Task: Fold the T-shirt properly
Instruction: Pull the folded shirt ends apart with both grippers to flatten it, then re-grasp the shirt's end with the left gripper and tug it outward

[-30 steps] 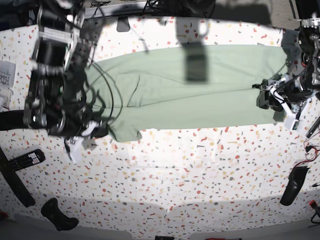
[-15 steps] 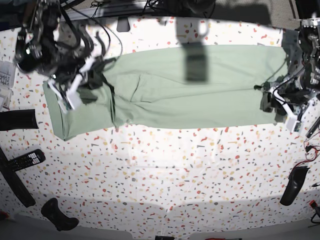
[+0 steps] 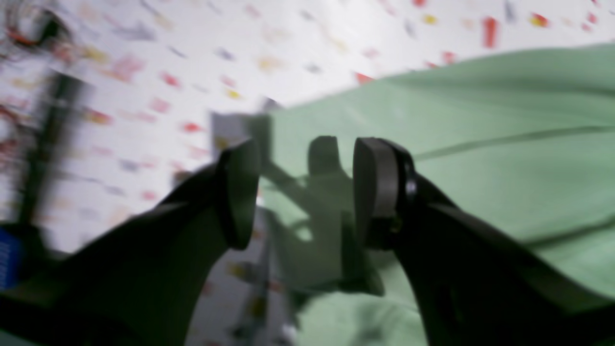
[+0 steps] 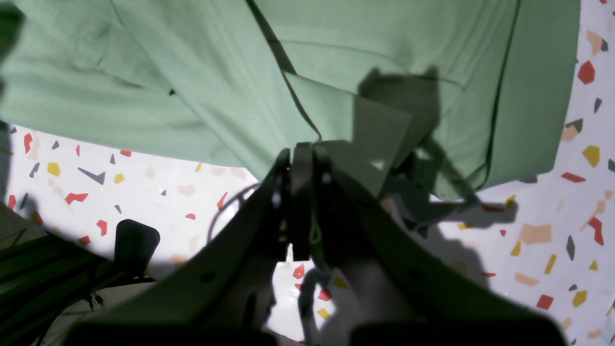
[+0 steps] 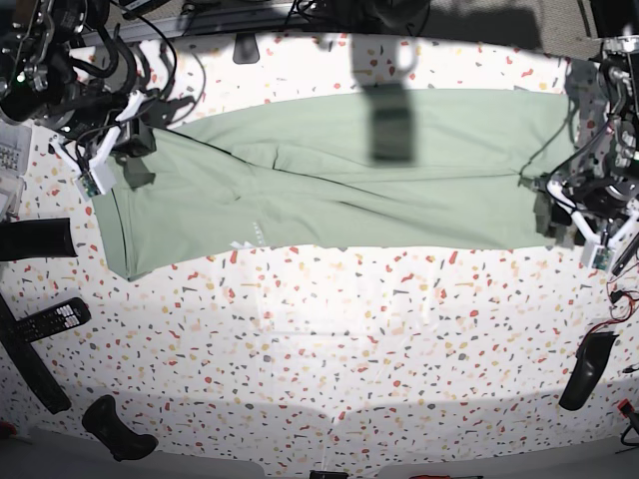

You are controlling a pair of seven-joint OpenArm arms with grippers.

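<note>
Lying lengthwise across the speckled desk (image 5: 329, 349), the T-shirt (image 5: 329, 190) is spread flat. Right pincer (image 4: 301, 149), jaws together, clamps its cloth at one end; left pincer (image 3: 300, 192), jaws apart, hovers empty over the opposite edge.

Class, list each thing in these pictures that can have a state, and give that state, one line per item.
Pale sage-green cloth T-shirt: spread flat along the speckled table, one end pinched and raised.
Right gripper: shut on the T-shirt.
Left gripper: open, empty, above the shirt's edge.
</note>
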